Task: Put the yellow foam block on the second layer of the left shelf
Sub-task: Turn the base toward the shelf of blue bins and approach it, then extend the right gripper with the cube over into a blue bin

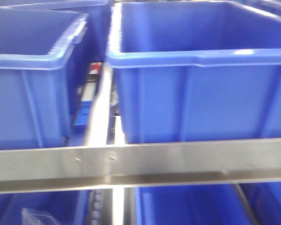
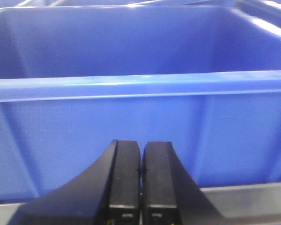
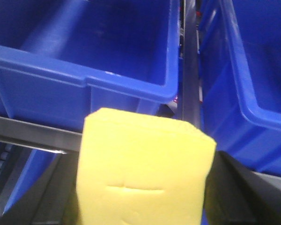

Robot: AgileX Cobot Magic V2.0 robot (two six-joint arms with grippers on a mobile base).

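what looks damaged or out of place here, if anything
Only the yellow foam block stands out: in the right wrist view its near face carries a shallow horizontal crease with a small notch, like a dent pressed into the foam. The blue bins look intact, and nothing appears spilled.

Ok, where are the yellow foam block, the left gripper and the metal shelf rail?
yellow foam block (image 3: 140, 173), right wrist view, middle of its front face.
left gripper (image 2: 141, 146), left wrist view, seam between the closed fingertips.
metal shelf rail (image 1: 187, 159), front view, bare front face.
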